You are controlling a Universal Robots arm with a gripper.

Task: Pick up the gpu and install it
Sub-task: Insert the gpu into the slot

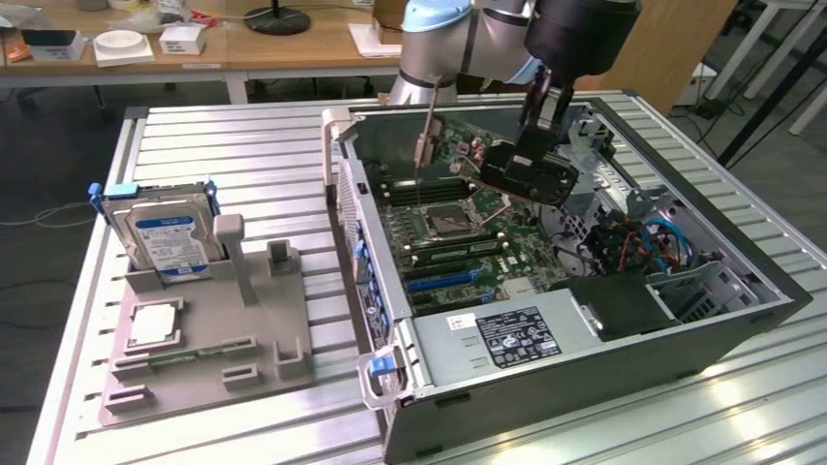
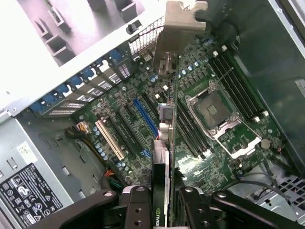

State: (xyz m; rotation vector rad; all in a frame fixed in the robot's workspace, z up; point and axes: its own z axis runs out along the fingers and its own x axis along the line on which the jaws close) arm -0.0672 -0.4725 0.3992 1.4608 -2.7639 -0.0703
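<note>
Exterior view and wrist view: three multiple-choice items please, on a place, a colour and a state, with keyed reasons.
1. The thin dark green-black graphics card with the silver bracket is: A on the grey fixture; B over the green motherboard in the open case; C on the wooden desk.
2. The silver hard drive's label is: A red; B yellow; C blue and white.
3. The black gripper is: A shut on the card; B open and empty; C shut on a memory stick.
Key: 1B, it hangs edge-on above the board; 2C, the label shows it; 3A, both fingers clamp the card.
</note>
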